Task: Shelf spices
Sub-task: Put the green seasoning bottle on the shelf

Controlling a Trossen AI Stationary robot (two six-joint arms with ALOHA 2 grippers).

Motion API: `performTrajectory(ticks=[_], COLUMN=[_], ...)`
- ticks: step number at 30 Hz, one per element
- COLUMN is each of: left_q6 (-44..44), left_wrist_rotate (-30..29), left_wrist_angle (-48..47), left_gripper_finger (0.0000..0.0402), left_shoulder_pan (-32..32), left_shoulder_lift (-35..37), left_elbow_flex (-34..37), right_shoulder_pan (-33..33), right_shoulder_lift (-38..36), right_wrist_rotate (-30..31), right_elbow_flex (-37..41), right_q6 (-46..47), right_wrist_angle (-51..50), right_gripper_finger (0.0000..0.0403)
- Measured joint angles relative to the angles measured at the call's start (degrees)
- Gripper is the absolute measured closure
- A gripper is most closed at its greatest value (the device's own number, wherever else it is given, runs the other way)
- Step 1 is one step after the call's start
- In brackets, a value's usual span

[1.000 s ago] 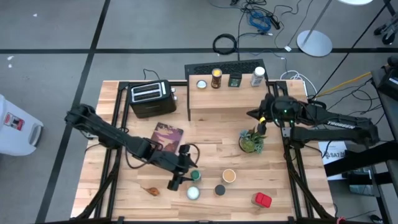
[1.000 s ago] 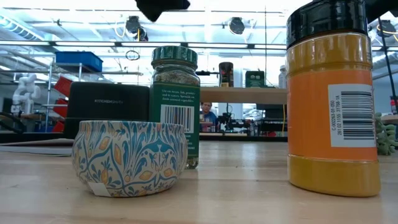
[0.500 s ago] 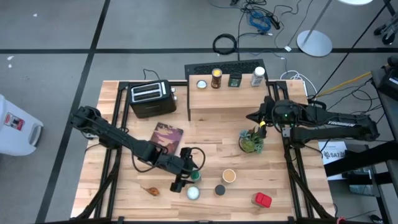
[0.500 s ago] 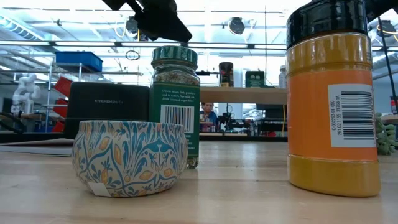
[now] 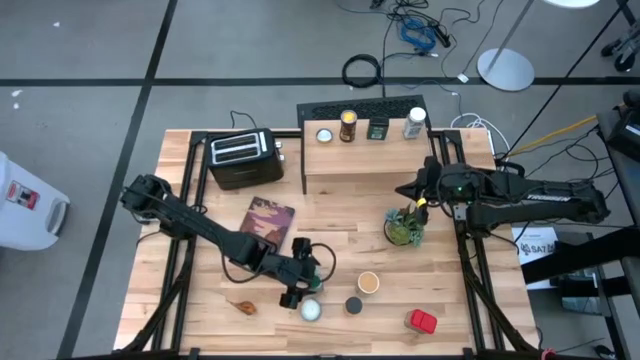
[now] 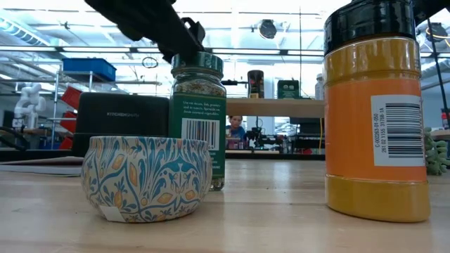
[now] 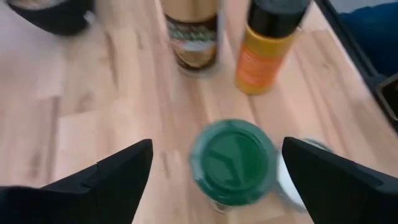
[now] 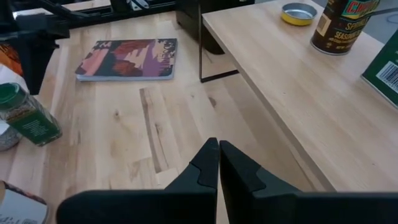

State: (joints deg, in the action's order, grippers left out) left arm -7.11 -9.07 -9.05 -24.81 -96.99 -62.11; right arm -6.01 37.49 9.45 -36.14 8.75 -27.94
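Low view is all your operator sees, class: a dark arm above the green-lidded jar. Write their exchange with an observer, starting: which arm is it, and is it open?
Observer: The left gripper, open, fingers either side of the green-lidded jar, not touching.
Operator: And the right gripper?
Observer: The right gripper is shut and empty, between the shelf and the potted plant.
Operator: Anything shelved?
Observer: Four spices along the shelf's back edge.

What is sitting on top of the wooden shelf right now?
On the shelf stand four spices along its back edge: a flat yellow-sided tin, a brown jar, a dark green box and a white-topped shaker. Whatever lies beneath its top is hidden from above.
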Motion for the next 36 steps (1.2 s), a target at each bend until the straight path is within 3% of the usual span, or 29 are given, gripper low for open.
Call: performTrajectory(ticks=[6,19,36], left_q6=[1.34,1.74,1.98], left_wrist_rotate=[-1.55,0.13,0.68], left_wrist_angle=[-0.35,0.07,2.89], left_gripper_finger=[0.0038,0.0117,0.0123], left_shoulder_pan=[-0.26,-0.45,-0.66], left_shoulder_lift=[0.00,-0.49,-3.17], left_elbow_flex=[0.00,0.03,0.03], right_shoulder_pan=[0.19,0.19,0.19], right_shoulder_lift=[0.66,1.20,1.23], right_wrist_rotate=[0.00,0.00,-0.04], right_elbow_flex=[0.00,0.02,0.02], right_q6=[0.23,0.58,1.12], right_wrist_angle=[0.05,0.35,0.27], right_gripper_finger=[0.0403,0.0403,0.0403])
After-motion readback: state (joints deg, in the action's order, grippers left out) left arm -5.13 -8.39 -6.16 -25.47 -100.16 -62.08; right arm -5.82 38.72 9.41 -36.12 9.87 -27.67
